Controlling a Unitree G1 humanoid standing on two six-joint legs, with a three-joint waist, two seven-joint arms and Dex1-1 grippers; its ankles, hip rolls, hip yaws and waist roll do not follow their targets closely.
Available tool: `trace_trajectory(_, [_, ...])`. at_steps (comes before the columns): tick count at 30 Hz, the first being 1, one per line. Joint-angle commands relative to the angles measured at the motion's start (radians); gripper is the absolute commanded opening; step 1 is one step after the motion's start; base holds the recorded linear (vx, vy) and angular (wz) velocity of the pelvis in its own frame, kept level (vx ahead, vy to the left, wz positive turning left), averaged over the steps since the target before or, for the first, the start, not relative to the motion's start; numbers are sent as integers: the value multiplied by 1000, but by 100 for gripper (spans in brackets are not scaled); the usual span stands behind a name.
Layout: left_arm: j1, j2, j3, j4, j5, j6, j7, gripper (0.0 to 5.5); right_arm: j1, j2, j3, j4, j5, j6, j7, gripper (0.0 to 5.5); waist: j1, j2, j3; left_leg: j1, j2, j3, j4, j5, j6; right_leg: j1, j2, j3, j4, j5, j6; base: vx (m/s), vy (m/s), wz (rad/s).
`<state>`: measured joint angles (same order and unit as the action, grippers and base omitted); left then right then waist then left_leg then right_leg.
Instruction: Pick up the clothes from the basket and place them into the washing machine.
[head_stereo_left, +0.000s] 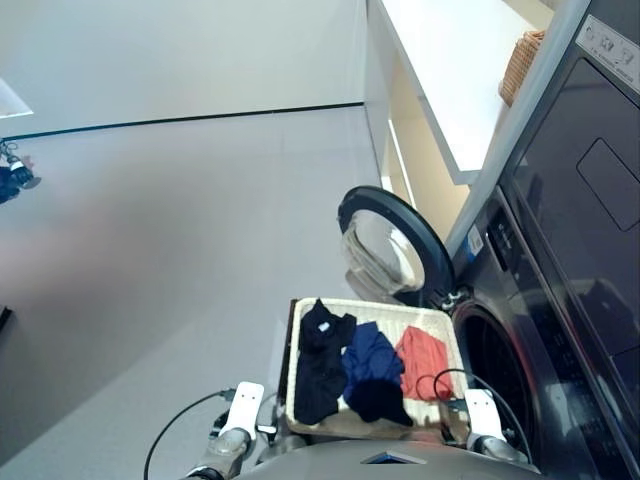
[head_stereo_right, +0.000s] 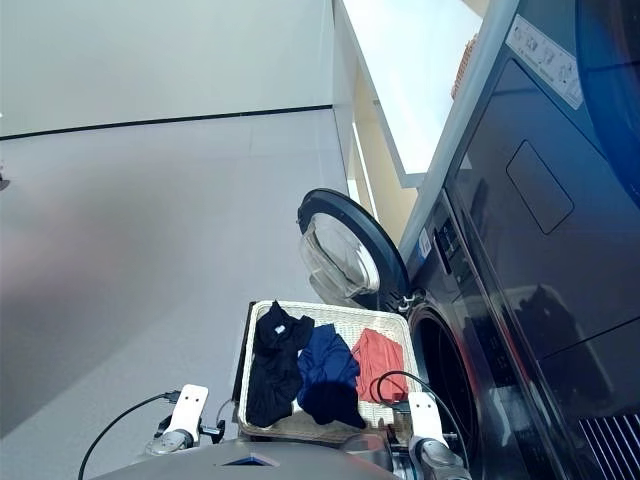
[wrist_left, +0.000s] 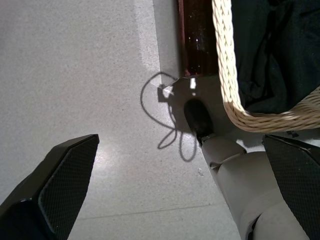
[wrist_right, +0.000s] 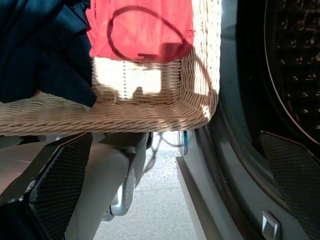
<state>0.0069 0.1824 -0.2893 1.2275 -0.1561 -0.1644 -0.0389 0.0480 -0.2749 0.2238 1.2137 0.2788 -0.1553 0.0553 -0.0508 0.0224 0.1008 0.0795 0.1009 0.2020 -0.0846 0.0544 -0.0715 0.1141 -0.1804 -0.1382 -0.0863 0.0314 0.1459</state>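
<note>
Clothes, black (head_stereo_left: 321, 362), navy (head_stereo_left: 372, 368) and red-orange (head_stereo_left: 422, 362), lie in the basket (head_stereo_left: 375, 307); washing machine (head_stereo_left: 560, 300) at 3 o'clock, door (head_stereo_left: 392, 243) open. Left gripper (wrist_left: 175, 192) and right gripper (wrist_right: 170, 187) are both spread wide, empty.

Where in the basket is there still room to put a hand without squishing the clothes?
The basket is mostly crowded: the black garment, navy garment and red-orange garment lie side by side. Bare weave shows only along the far rim and at the near corner beside the washing machine.
</note>
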Motion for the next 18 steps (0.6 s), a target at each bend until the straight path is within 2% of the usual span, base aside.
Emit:
trace_trajectory(1, [-80,20,-18,54,26,-10,-12,550,-80,-3,12,5,-10,-14,-1,550,18,-33,44,59,14,22,-3,-45,-20,4,-42,-39,-1,57,28,0,0,0])
trace_trajectory(11, [-81,18,-4,36,-18,-22,11,550,-83,1,20,-12,-8,-19,-19,550,28,-39,38,61,14,16,-3,-46,-20,11,-43,-44,-1,55,27,0,0,0])
trace_trajectory(17, [-70,15,-46,-137,-92,-46,25,550,-50,-3,37,-225,8,-48,-57,550,22,-36,51,59,12,14,-3,-43,-20,8,-44,-38,-1,59,30,0,0,0])
trace_trajectory(18, [-61,22,-64,-240,-141,-50,23,550,-39,-14,59,-320,9,-49,-51,550,20,-34,59,56,11,11,-3,-40,-19,8,-43,-36,-1,61,29,0,0,0])
